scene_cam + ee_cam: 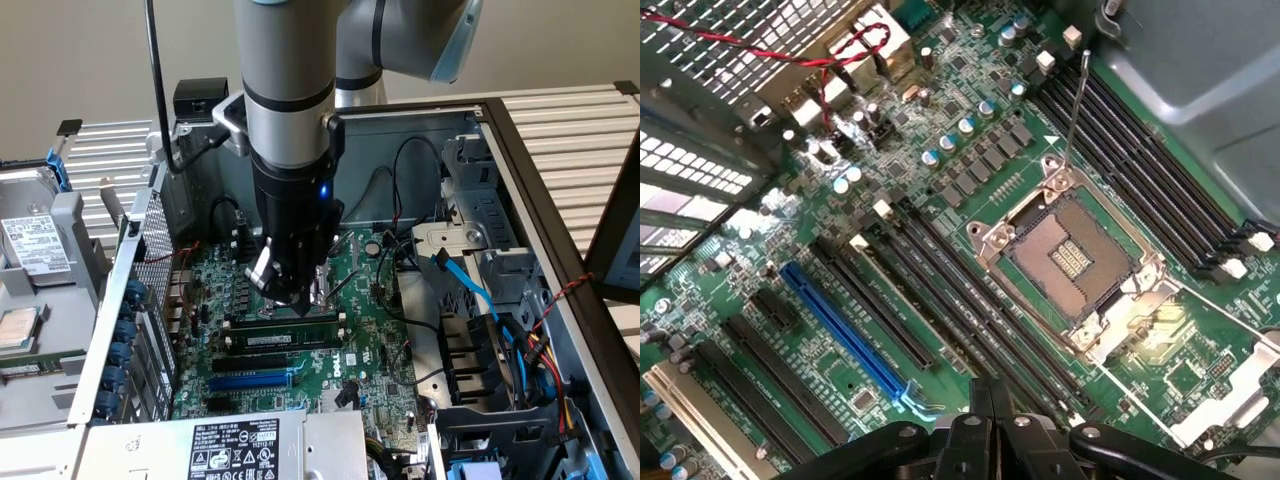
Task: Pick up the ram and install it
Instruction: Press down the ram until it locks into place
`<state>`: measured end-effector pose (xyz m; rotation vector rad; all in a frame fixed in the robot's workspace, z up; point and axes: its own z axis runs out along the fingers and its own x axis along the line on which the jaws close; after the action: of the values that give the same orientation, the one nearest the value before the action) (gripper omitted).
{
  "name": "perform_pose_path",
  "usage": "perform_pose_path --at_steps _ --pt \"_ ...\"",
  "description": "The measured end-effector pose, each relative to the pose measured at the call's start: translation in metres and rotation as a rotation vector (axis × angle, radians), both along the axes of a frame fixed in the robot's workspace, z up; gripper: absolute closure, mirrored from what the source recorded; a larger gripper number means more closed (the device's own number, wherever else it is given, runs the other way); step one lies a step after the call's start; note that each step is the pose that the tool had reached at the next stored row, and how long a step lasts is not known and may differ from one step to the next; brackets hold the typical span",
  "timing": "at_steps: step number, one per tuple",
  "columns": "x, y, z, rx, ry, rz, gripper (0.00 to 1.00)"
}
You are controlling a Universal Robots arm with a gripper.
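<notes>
1 gripper (291, 293) shut, flat green ram (283, 339)

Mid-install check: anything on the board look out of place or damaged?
The CPU socket sits bare, with no cooler, and its thin metal lever looks raised rather than latched. No damage shows on the black slots near the shut gripper.

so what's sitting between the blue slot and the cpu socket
In the wrist view, several long black slots run side by side between the blue slot and the open CPU socket.
</notes>
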<state>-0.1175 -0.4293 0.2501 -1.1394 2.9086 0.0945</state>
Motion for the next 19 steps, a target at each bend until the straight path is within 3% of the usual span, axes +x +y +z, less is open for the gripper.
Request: perform_pose_path --at_steps 19 --pt "0.0005 0.0000 -0.0031 0.0001 -0.0001 -0.347 0.88"
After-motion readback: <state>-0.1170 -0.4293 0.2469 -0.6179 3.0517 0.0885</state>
